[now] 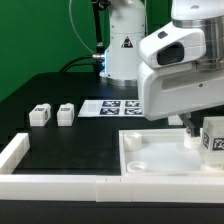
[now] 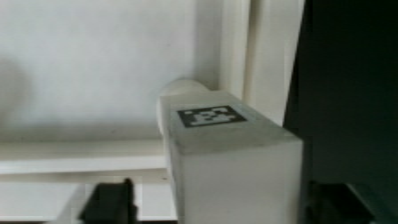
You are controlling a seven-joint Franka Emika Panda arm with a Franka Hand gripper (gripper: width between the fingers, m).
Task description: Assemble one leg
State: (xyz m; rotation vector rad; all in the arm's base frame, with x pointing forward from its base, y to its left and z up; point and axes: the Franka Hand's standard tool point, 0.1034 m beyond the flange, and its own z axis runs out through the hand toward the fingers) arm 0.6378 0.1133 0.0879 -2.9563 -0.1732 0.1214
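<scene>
White leg (image 2: 231,160) sits between the hand's (image 2: 217,208) fingers, at the panel's (image 1: 150,160) corner.

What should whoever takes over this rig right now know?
Gripper: closing on the leg, tag toward the wrist camera, at a corner of the white panel, close to its raised rim.
A second leg and a third leg stand on the table at the exterior view's left, near the marker board.
Done: one leg between the fingers at the panel.
Left: fit it in; seating cannot be told.
</scene>
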